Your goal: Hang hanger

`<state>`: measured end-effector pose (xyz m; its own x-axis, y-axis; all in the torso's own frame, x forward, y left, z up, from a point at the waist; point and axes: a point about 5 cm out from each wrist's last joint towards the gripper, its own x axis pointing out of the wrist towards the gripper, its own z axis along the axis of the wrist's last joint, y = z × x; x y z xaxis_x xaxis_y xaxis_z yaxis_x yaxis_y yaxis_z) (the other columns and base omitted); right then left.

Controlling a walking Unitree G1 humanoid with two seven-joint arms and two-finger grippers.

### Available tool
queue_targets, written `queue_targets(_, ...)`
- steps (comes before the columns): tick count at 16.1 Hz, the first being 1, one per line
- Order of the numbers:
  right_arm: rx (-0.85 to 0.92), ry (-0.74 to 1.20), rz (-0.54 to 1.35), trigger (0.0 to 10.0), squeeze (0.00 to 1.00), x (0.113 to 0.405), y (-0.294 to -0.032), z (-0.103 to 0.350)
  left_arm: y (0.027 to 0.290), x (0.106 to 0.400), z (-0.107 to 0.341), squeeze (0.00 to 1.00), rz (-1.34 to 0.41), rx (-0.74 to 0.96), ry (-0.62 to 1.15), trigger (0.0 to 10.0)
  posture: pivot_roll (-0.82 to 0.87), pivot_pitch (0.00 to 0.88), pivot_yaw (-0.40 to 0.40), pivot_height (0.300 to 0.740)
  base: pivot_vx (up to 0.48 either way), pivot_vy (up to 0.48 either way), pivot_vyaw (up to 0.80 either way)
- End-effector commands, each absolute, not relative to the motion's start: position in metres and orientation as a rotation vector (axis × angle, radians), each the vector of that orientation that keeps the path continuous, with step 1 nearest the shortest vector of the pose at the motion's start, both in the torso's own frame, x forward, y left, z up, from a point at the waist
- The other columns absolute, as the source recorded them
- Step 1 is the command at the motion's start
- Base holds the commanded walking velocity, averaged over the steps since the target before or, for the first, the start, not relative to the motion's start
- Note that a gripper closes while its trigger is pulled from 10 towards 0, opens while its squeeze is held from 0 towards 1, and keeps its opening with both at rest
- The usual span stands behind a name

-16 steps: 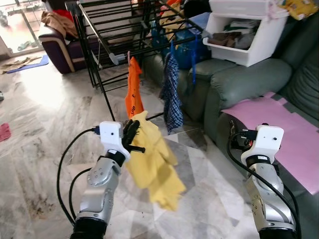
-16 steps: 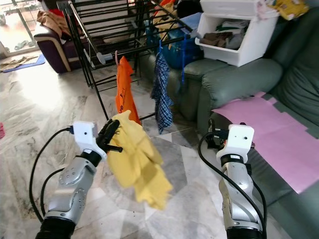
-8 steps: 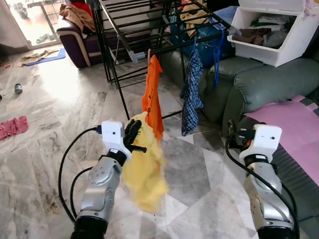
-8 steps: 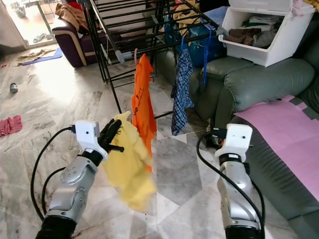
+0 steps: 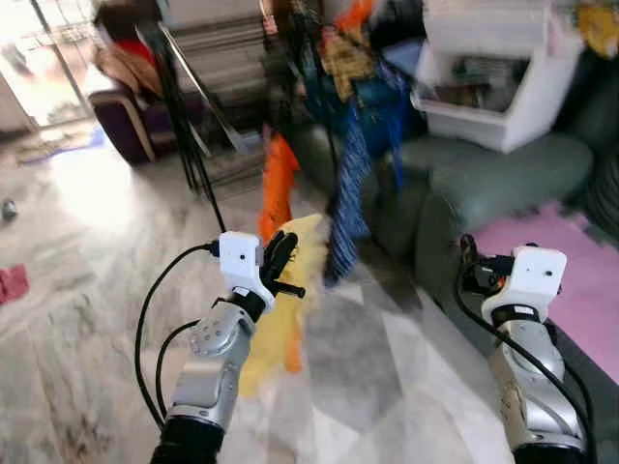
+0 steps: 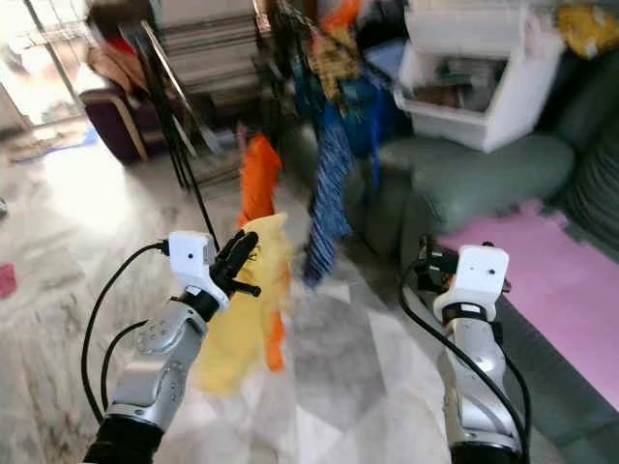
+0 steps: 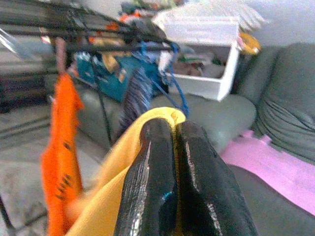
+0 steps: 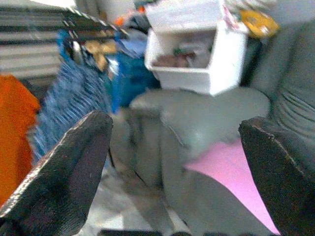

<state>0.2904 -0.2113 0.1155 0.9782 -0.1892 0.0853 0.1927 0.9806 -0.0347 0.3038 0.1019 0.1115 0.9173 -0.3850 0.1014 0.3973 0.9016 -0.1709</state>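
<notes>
My left gripper (image 5: 283,271) is shut on the top of a yellow garment (image 5: 280,324), which hangs below it at mid-height. In the left wrist view the two black fingers (image 7: 152,162) press together with the yellow cloth (image 7: 110,172) bunched around them; no hanger can be made out. A black drying rack (image 5: 189,126) stands ahead, blurred, with an orange garment (image 5: 279,184) and a blue checked garment (image 5: 346,203) hanging from it. My right gripper (image 8: 172,147) is open and holds nothing, raised on the right near the sofa.
A grey-green sofa (image 5: 484,174) runs along the right with a pink sheet (image 5: 571,261) on its seat and a white bin (image 5: 493,77) of clothes on top. A dark armchair (image 5: 121,135) stands at the far left. The marble floor (image 5: 87,280) lies open to the left.
The head view has shifted and blurred, so the camera is moving. The yellow garment has swung in from the right and now hangs straighter under my left gripper, which keeps its hold.
</notes>
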Motion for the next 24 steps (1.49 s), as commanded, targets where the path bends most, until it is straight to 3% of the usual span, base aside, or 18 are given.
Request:
queue_targets(1, -0.046, -0.094, -0.166, 10.0, 0.00, 0.2935, -0.2032, 0.1192, 0.1089, 0.3066, 0.1192, 0.00, -0.385, -0.183, -0.101, 10.0, -0.05, 0.000, 0.032, 0.740, 0.465, 0.000, 0.00)
queue_targets(16, -0.070, -0.094, -0.140, 10.0, 0.00, 0.2944, -0.1981, 0.1179, 0.1048, 0.3064, 0.1171, 0.00, -0.402, -0.178, -0.086, 10.0, -0.05, 0.000, 0.038, 0.740, 0.462, 0.000, 0.00)
queue_targets(24, -0.072, -0.087, -0.135, 10.0, 0.00, 0.2937, -0.1971, 0.1152, 0.1032, 0.3071, 0.1176, 0.00, -0.405, -0.179, -0.084, 10.0, -0.05, 0.000, 0.040, 0.740, 0.480, 0.000, 0.59)
